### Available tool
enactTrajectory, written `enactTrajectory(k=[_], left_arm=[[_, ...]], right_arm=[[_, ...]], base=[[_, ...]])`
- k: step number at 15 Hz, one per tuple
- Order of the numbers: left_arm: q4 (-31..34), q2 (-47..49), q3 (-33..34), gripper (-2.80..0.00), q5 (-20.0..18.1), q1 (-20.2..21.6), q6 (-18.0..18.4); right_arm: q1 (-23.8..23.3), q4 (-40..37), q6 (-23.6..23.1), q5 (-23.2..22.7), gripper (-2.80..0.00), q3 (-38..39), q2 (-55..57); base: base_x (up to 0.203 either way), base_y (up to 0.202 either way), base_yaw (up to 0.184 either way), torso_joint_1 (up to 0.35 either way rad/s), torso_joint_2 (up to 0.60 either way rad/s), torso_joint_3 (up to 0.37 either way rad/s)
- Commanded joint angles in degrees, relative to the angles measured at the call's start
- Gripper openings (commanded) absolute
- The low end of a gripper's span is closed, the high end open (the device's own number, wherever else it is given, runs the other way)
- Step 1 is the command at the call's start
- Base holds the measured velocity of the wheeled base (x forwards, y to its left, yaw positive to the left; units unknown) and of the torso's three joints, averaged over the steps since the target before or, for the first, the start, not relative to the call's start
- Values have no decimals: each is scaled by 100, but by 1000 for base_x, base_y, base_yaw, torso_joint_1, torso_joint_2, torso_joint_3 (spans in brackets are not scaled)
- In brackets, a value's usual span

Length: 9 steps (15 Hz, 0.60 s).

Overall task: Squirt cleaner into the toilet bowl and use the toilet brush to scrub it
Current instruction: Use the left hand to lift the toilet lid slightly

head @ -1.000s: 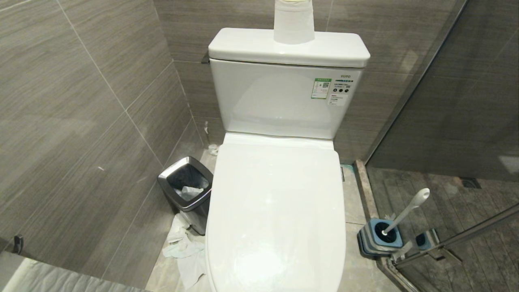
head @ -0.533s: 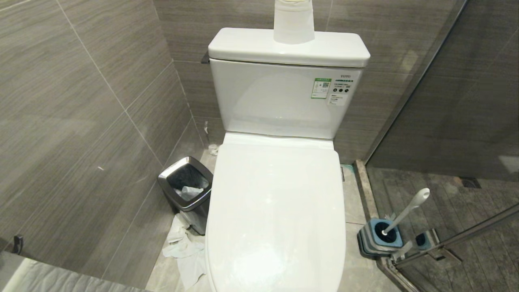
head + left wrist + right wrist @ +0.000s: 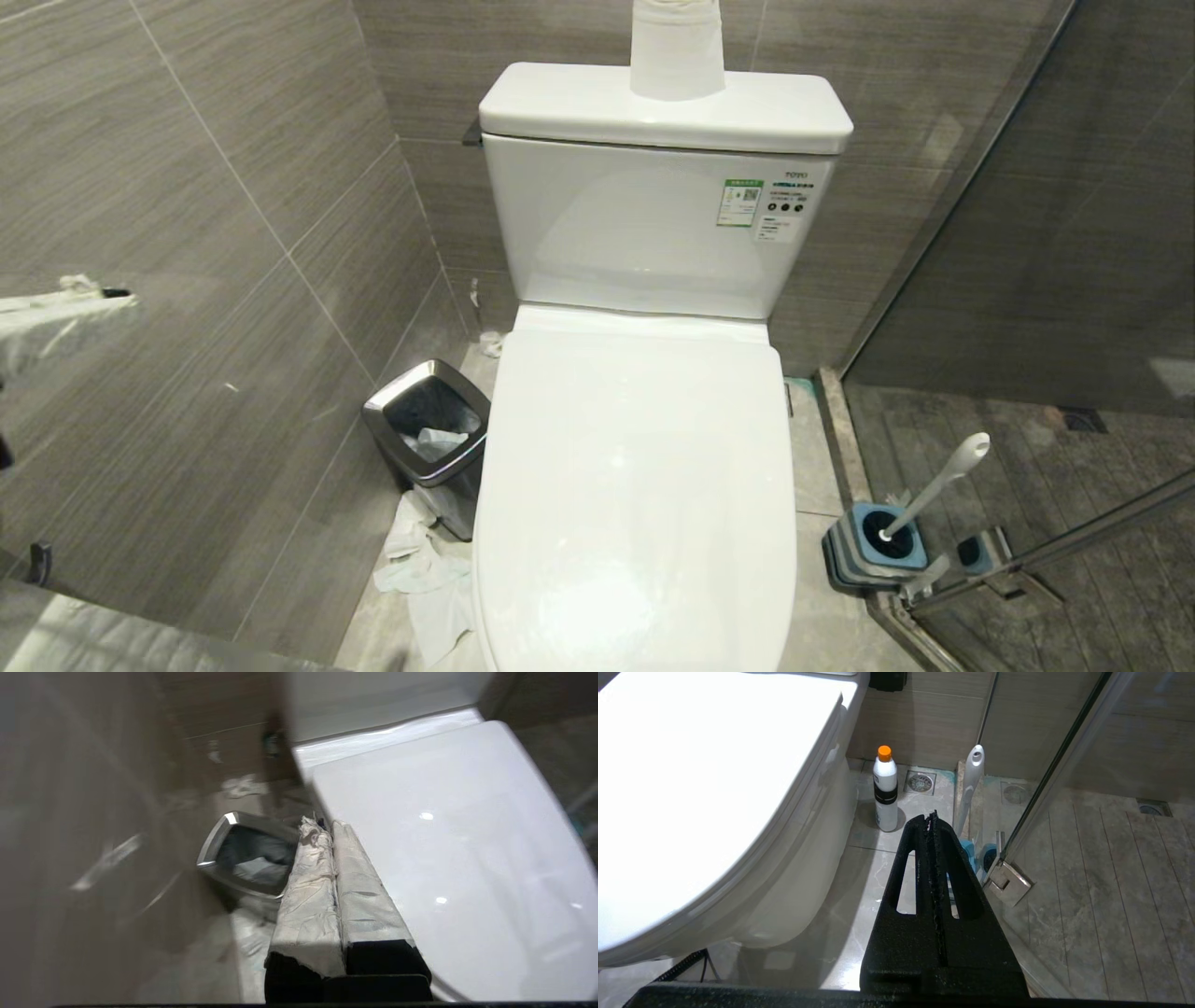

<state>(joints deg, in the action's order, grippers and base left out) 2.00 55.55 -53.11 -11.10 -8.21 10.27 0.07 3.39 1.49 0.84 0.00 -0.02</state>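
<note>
From the head view, the toilet (image 3: 644, 448) sits lid down, hiding the bowl, and the toilet brush (image 3: 936, 485) stands in its blue holder (image 3: 873, 551) on the floor to the right; the left gripper (image 3: 89, 297) pokes in at the left edge. Left wrist view: taped fingers (image 3: 322, 868) pressed together, empty, above the bin (image 3: 247, 858). Right wrist view: the right gripper (image 3: 931, 821) is closed on nothing, near a white bottle (image 3: 885, 791) with an orange cap.

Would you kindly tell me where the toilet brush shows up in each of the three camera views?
Head view: toilet brush at lower right, leaning in its blue holder.
Left wrist view: partly visible, blurred, at the right edge.
Right wrist view: handle upright just past the right gripper.
Shared landmark: the closed white toilet lid.
</note>
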Motion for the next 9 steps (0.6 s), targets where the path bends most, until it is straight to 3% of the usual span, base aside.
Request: enactTrajectory(k=[1,4,9], left_arm=[[10,796,-373,-280,-506,-214,-134],[130,1144,-537,-280,-981,-161,-195],[606,1762,-600,-280,-1378,470,-79]], right_arm=[[1,4,1,4,-280,141,2],[1,4,1,3,-280,141,-5],[1,4,1,-5,-280,141,2]], base=[[0,0,0,0,0,0],[0,0,0,0,0,0],[0,0,0,0,0,0]])
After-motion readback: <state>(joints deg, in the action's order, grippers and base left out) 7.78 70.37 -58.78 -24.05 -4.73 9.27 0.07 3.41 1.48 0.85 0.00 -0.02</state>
